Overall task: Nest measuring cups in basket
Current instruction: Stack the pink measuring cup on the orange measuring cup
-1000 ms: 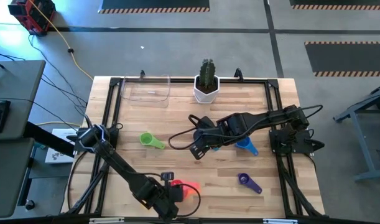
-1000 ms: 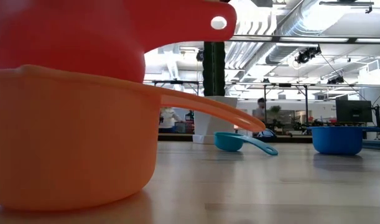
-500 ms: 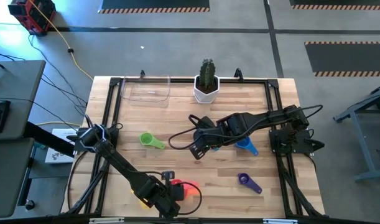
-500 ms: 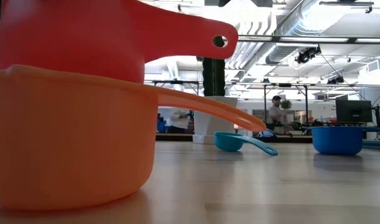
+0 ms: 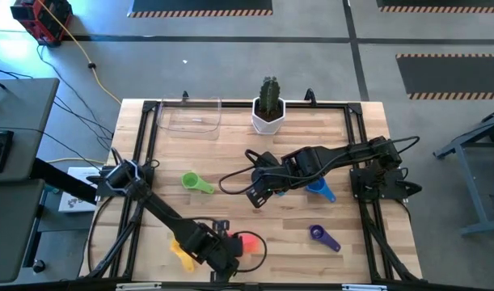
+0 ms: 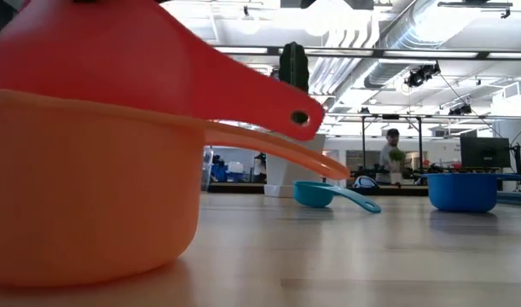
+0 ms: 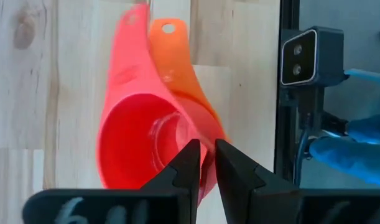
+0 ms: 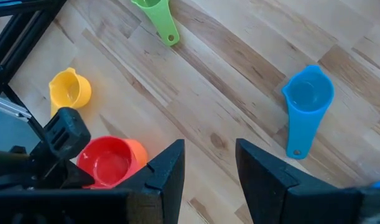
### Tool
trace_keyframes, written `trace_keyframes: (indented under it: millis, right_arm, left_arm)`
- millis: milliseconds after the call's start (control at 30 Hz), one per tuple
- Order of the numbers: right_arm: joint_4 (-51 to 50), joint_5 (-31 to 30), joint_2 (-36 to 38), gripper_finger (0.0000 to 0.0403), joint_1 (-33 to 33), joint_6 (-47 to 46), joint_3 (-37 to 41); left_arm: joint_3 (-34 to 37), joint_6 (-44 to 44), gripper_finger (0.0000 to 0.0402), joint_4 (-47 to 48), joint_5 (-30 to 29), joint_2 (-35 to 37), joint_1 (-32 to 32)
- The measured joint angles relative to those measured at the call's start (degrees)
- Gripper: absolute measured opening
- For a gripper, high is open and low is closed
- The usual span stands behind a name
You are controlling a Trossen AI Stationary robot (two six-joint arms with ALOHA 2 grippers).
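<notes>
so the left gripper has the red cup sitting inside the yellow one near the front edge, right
Not quite: the red cup that the left gripper is pinching sits inside the orange cup, not the yellow one. The left wrist view shows it; the yellow cup stands apart, alone, in the right wrist view.

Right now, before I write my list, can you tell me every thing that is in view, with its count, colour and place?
red measuring cup: one, red, tilted inside the orange one, near edge of the table
orange measuring cup: one, orange, under the red one
yellow measuring cup: one, yellow, beside that pair
green measuring cup: one, green, left of centre
teal measuring cup: one, teal, mid table
blue measuring cup: one, blue, right side
purple measuring cup: one, purple, near right
basket: one, clear, far left corner
cactus pot: one, white, far edge
person: one, far behind
left claw: shut on the red cup's wall
right claw: open, above mid table
</notes>
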State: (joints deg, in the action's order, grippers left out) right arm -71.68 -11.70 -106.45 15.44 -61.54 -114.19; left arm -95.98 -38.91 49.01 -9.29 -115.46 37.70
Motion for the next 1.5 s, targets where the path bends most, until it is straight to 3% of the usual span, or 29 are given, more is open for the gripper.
trace_keyframes:
  millis: [300, 667, 1100, 1367, 1500]
  right_arm:
    - [0.0, 0.13, 0.0, 0.0135, 0.0, 0.02, 0.0]
    - [-0.02, 0.11, 0.0, 0.0135, 0.0, 0.5, 0.0]
    - [-2.6, 0.11, -0.54, 0.0135, 5.31, -1.64, 0.14]
    - [7.11, 0.94, -1.24, 0.0135, 8.83, -5.71, 9.17]
    - [17.14, 1.22, -1.25, 0.0135, 9.12, -5.58, 15.25]
  left_arm:
    - [0.0, -1.49, 0.0048, -0.98, 0.32, 0.0, -0.78]
    - [0.0, -4.47, 0.0096, -1.26, 8.67, 0.05, -2.9]
    - [0.04, -9.51, 0.0086, 2.85, -0.06, 0.68, 3.88]
    - [1.22, -15.52, 0.0086, 3.18, -0.29, 0.66, 5.87]
    - [4.28, -16.03, 0.0086, -3.67, 1.28, 0.45, 6.35]
